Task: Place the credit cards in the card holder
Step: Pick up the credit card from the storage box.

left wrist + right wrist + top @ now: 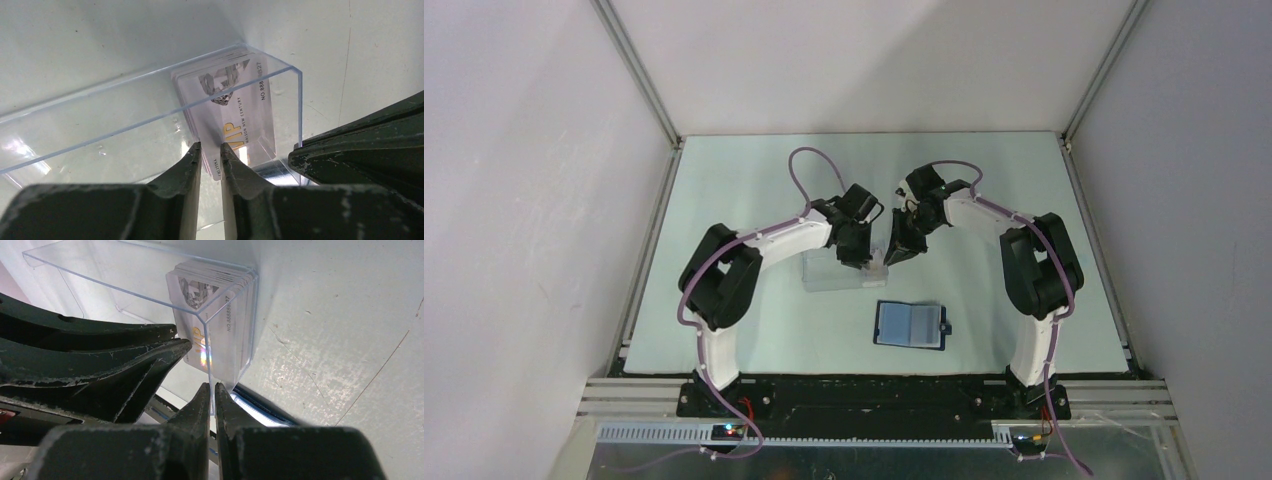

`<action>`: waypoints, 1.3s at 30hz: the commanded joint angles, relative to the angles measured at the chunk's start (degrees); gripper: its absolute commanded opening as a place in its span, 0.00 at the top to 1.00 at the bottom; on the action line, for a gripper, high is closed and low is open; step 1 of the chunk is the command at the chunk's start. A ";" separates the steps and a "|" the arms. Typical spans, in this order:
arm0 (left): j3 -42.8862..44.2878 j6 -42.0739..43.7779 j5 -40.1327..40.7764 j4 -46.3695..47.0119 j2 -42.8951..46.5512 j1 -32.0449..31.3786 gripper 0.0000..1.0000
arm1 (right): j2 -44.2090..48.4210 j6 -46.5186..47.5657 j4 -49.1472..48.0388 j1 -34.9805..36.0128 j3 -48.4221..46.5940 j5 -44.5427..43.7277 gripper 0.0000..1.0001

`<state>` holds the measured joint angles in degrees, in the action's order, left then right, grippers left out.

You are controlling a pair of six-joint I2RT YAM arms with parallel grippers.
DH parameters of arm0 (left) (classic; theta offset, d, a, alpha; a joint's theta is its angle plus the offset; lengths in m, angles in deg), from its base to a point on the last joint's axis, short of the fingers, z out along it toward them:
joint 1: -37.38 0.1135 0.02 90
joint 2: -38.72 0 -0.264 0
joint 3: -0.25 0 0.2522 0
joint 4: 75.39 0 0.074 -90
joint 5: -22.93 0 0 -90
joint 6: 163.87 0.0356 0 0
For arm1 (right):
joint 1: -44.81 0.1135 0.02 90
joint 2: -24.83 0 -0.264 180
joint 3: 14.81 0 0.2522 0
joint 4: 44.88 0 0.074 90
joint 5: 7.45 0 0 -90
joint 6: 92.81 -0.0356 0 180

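Note:
A stack of pale credit cards (239,107) lies flat at one end of a clear plastic box (150,97), which lies on the table (834,272). My left gripper (211,147) reaches into the box, its fingertips slightly open above the cards. My right gripper (212,386) is shut on the edge of the box's end wall (220,340), right beside the cards (197,295). The two grippers (856,255) (896,252) are close together over the box's right end. The navy card holder (911,324) lies open, its lighter blue inside facing up, nearer the arm bases.
My right gripper's dark fingers (360,150) fill the right of the left wrist view, and my left gripper's fingers (90,355) fill the left of the right wrist view. A strip of the card holder (262,412) shows under the box. White walls enclose the table.

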<state>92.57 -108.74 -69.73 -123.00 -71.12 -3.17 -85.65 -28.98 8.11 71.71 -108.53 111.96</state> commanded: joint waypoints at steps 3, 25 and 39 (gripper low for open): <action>2.63 0.79 0.05 0.67 -1.03 -0.77 0.78 | -1.50 0.59 0.51 0.61 -0.98 0.10 0.91; 3.07 -0.29 -0.53 0.72 4.19 -1.04 0.85 | -1.71 0.42 0.28 0.90 -0.19 0.29 0.91; 3.05 -1.42 -1.54 0.95 6.03 -1.10 0.83 | -1.85 0.51 0.33 0.96 -0.15 0.14 0.91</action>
<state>93.23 -108.61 -69.35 -124.22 -68.12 -3.59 -85.65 -28.85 8.08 71.73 -108.53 111.96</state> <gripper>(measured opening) 0.156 0.087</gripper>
